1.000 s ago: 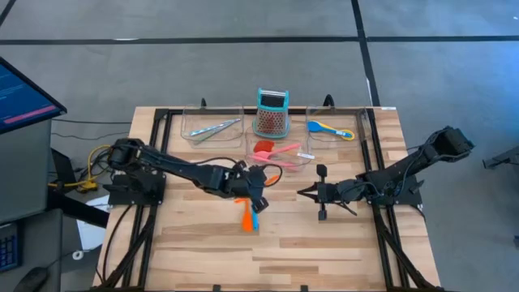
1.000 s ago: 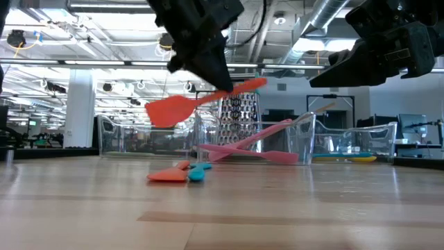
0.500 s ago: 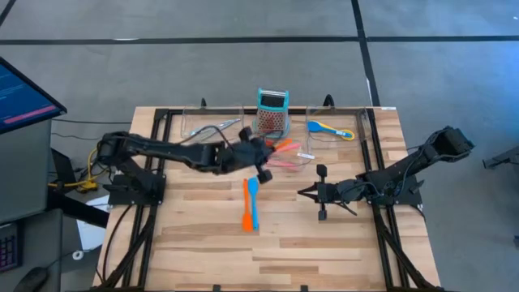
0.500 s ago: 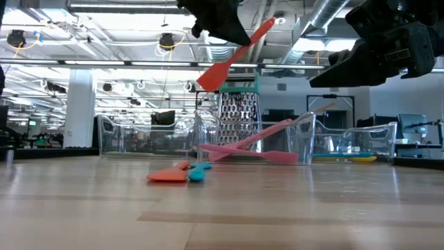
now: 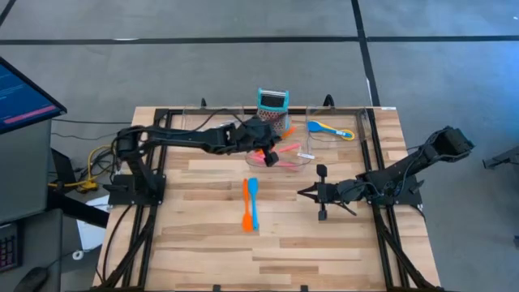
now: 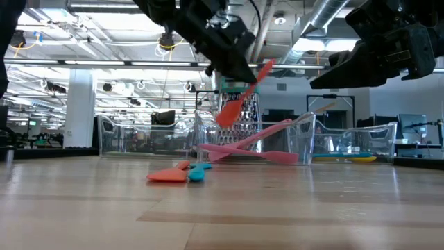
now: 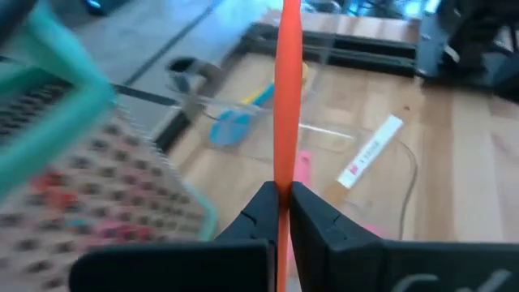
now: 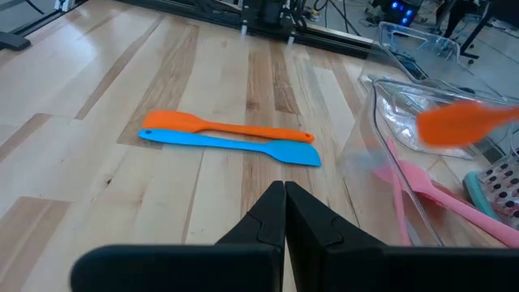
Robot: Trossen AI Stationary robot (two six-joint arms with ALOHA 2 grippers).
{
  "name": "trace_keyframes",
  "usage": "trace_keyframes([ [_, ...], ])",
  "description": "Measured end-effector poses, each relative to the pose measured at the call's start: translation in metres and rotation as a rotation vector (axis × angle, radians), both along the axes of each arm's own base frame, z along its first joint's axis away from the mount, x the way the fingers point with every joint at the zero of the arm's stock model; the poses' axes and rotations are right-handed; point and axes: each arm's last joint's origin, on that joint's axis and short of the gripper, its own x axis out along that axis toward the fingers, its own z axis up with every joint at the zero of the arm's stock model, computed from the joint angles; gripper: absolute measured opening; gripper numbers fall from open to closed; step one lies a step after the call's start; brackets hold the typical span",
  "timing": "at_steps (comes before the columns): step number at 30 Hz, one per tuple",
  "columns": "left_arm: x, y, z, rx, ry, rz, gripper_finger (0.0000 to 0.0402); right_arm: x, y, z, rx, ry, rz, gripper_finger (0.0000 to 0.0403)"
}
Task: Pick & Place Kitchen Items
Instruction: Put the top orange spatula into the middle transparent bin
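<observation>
My left gripper (image 5: 268,148) hangs over the middle clear tray (image 5: 298,160), shut on an orange-red spatula (image 6: 236,107). The spatula's blade points down toward the tray. Pink utensils (image 8: 426,193) lie in that tray. An orange spoon (image 5: 245,203) and a blue spatula (image 5: 254,200) lie flat, side by side, on the table's middle. My right gripper (image 5: 304,193) waits shut and empty to their right, above the table. My left gripper pinches the spatula's slim handle (image 7: 283,182) between its two fingers, which lie across it. The spatula is lifted clear and tilted, its blade (image 6: 231,112) low over the tray and its handle's free end (image 6: 266,65) high.
Silvery tongs (image 5: 212,128) lie in the left clear tray. Blue and yellow utensils (image 5: 330,128) lie in the right one. The teal-topped grater (image 5: 272,112) stands between them at the far edge. Bare wood lies toward the near edge.
My left gripper has swung from above the table's middle toward the far edge and come over the middle tray, rolling as it went. The spatula went with it, from nearly level to steeply tilted with the blade down. The right arm kept still.
</observation>
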Motion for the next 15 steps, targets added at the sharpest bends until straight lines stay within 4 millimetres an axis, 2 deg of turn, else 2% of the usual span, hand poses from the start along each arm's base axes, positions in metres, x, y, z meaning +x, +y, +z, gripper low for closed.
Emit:
trace_keyframes([
  [7,0.014,0.007,-0.038,-0.027,0.067,-0.012,0.0001,0.000,0.000,-0.001,0.002,0.006,-0.002,0.0000],
  [15,0.019,0.017,-0.063,-0.051,0.118,0.017,0.0001,0.000,0.000,-0.001,0.004,0.006,-0.003,0.0000],
])
